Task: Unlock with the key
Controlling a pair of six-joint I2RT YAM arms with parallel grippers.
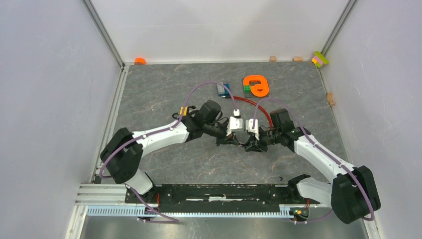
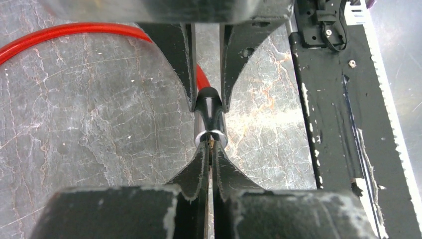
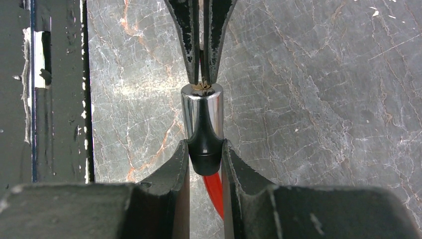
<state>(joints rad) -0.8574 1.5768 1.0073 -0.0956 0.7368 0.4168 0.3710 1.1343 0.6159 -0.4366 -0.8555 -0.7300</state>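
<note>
Both grippers meet nose to nose low over the middle of the grey mat. My right gripper (image 1: 252, 144) (image 3: 205, 149) is shut on the black collar of a chrome lock cylinder (image 3: 201, 117) (image 2: 209, 117) at the end of a red cable (image 1: 256, 105) (image 3: 215, 191). My left gripper (image 1: 239, 141) (image 2: 211, 147) is shut on the key, a thin sliver (image 2: 211, 143) almost hidden between its fingers. The key's tip sits at the cylinder's chrome end face. The left fingertips (image 3: 191, 59) show at the top of the right wrist view.
An orange ring-shaped part (image 1: 256, 85) with a green block (image 1: 247, 88) and a small blue item (image 1: 224, 89) lie behind the grippers. The black rail (image 1: 224, 191) runs along the near edge. Small blocks (image 1: 320, 59) and an orange cap (image 1: 140, 60) line the back wall.
</note>
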